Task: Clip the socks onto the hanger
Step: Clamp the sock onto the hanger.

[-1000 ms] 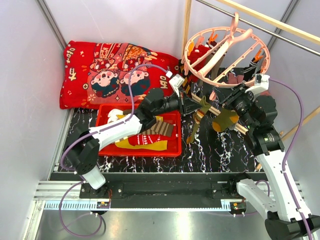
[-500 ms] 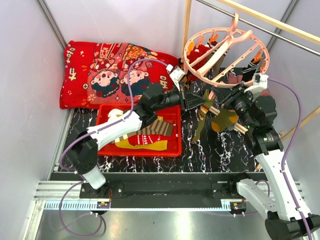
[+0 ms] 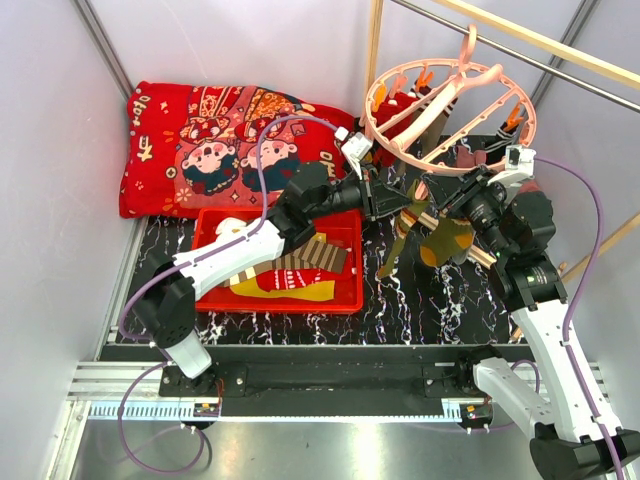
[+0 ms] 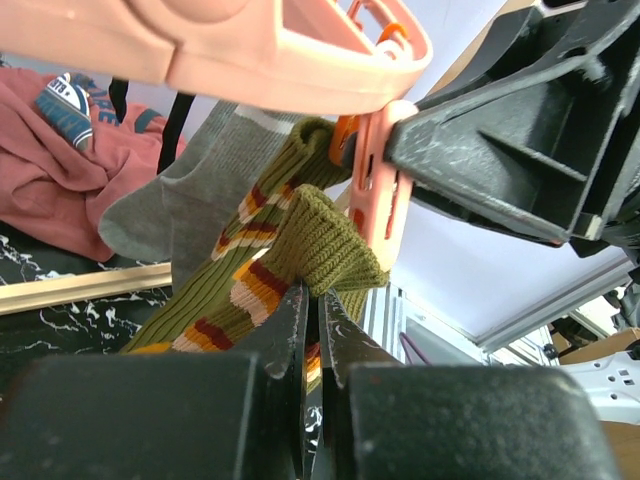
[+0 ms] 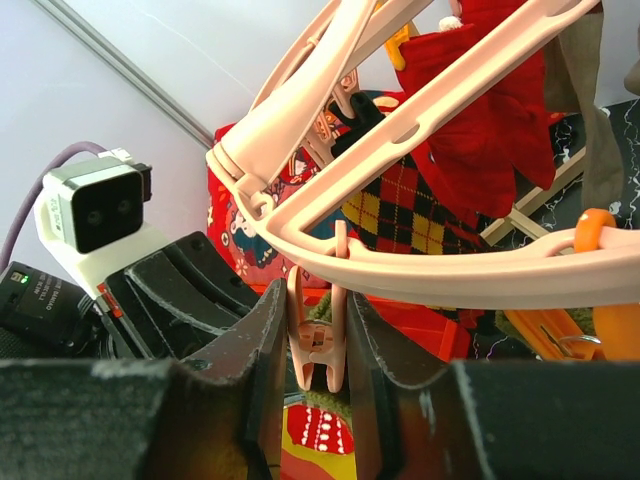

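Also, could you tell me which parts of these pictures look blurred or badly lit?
Top external: evenly lit and sharp, with glare on the metal rail at the near edge. Left wrist: the olive sock is crisp, the hanger bar overhead is soft, the left fingers dark. Right wrist: the pink clip is sharp, the right fingers underexposed.

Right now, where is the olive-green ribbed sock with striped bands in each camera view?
Top external: the olive-green striped sock hangs at centre.
Left wrist: sock centre frame, cuff beside a pink plastic clip.
Right wrist: at most an olive sliver, bottom centre.
Shared landmark: the pale-pink plastic ring hanger.
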You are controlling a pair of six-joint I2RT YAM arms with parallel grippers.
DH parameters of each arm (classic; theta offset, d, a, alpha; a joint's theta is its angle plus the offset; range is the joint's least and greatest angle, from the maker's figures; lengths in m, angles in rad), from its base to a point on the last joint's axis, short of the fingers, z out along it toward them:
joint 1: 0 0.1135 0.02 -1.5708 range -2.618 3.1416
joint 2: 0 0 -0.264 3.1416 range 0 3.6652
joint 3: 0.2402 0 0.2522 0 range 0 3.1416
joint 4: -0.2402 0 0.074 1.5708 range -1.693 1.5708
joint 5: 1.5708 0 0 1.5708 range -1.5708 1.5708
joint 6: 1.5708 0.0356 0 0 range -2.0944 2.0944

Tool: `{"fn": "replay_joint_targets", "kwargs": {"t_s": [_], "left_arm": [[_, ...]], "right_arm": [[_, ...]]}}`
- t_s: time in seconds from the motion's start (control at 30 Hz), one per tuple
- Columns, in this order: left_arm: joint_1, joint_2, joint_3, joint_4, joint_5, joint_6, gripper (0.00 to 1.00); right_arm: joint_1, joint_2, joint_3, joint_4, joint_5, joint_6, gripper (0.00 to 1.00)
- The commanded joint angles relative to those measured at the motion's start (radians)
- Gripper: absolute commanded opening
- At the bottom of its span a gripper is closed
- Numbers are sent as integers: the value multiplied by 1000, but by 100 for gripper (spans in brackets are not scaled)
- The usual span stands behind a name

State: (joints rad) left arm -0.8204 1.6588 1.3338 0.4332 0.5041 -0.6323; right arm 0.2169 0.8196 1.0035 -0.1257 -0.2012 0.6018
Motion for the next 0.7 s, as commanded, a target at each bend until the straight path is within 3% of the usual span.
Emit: {"fn": "replay_joint_targets", "kwargs": {"t_s": [0.0,0.67], "left_arm": [[4,4,50,-7,-4,16,0],[-5,1,123,-139,-42,63,0]], "right_arm": [[1,-14,12,69,2,-19,0],[2,-2,12,81,-7,-14,0]]}}
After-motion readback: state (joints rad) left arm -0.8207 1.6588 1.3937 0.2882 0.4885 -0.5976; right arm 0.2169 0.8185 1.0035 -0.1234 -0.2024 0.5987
